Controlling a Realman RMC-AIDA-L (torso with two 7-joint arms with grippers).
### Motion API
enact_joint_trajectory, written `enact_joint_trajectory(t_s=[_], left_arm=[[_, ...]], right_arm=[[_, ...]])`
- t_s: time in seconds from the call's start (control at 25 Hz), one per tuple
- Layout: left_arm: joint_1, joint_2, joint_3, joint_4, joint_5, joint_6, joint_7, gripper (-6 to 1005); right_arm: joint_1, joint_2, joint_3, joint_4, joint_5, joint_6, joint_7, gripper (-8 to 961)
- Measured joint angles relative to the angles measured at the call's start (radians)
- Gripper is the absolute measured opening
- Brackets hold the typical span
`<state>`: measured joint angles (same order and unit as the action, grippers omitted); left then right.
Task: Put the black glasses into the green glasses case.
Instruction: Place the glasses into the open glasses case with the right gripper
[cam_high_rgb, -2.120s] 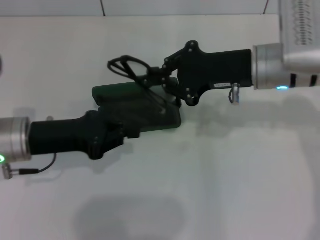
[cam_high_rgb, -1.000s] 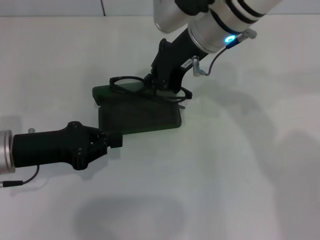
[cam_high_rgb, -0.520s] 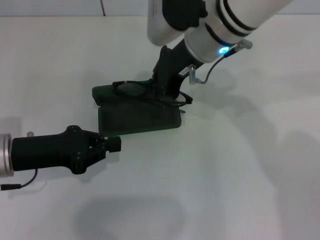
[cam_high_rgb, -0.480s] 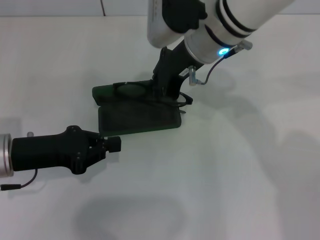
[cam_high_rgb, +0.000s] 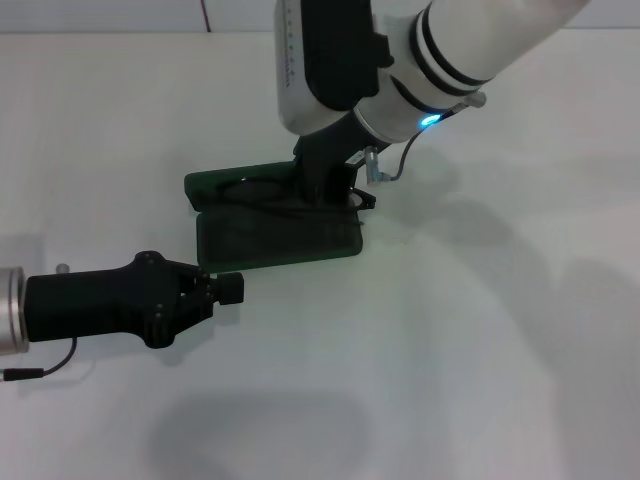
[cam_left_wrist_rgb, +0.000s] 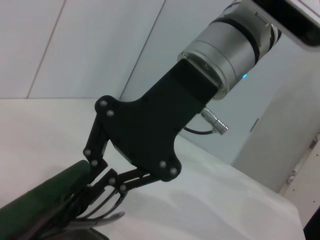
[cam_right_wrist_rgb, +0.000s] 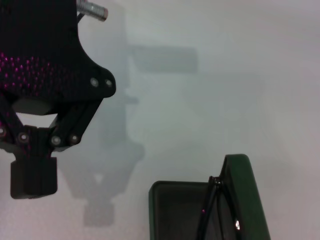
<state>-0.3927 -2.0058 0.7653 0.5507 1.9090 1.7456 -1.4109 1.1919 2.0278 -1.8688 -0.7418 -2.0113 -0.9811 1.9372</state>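
Black glasses (cam_high_rgb: 262, 188): thin black-framed eyeglasses, over the far half of the open case, partly hidden under the right arm; one slim temple arm (cam_high_rgb: 362, 203) pokes past the case's edge at about 3 o'clock.

Green glasses case (cam_high_rgb: 278, 239): dark green oblong hard clamshell with rounded corners and dark lining, open flat on the white tabletop (cam_high_rgb: 480, 350).

Right gripper (cam_high_rgb: 322, 190): black linkage fingers, reaching down over the case at the frame's 3 o'clock end. Cannot tell whether the jaws grip the frame or have let go.

Left gripper (cam_high_rgb: 232, 288): black, jaws pressed together on nothing, just off the case's near corner at about 7 o'clock, apart from it.
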Motion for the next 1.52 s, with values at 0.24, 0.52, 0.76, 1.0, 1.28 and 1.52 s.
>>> enact_joint_trajectory(t_s=[0.24, 0.52, 0.76, 1.0, 1.28, 1.52], left_arm=[[0.002, -0.001, 0.000, 0.000, 0.000, 0.000, -0.001, 62], [0.003, -0.002, 0.000, 0.000, 0.000, 0.000, -0.002, 64], [0.003, -0.002, 0.001, 0.000, 0.000, 0.000, -0.002, 66], [0.003, -0.002, 0.001, 0.000, 0.000, 0.000, -0.002, 67], [0.003, -0.002, 0.002, 0.000, 0.001, 0.000, -0.002, 69], [0.003, -0.002, 0.001, -0.003, 0.001, 0.000, -0.002, 71]], right_arm=[[-0.003, 0.000, -0.060, -0.017, 0.018, 0.046, 0.000, 84], [-0.003, 0.000, -0.121, -0.024, 0.025, 0.086, 0.000, 89], [-0.014, 0.000, -0.141, -0.033, 0.025, 0.117, 0.004, 93], [-0.008, 0.000, -0.134, -0.030, 0.025, 0.111, 0.012, 97], [-0.014, 0.000, -0.131, -0.032, 0.025, 0.109, 0.026, 102], [-0.029, 0.000, -0.125, -0.039, 0.025, 0.109, 0.026, 219]])
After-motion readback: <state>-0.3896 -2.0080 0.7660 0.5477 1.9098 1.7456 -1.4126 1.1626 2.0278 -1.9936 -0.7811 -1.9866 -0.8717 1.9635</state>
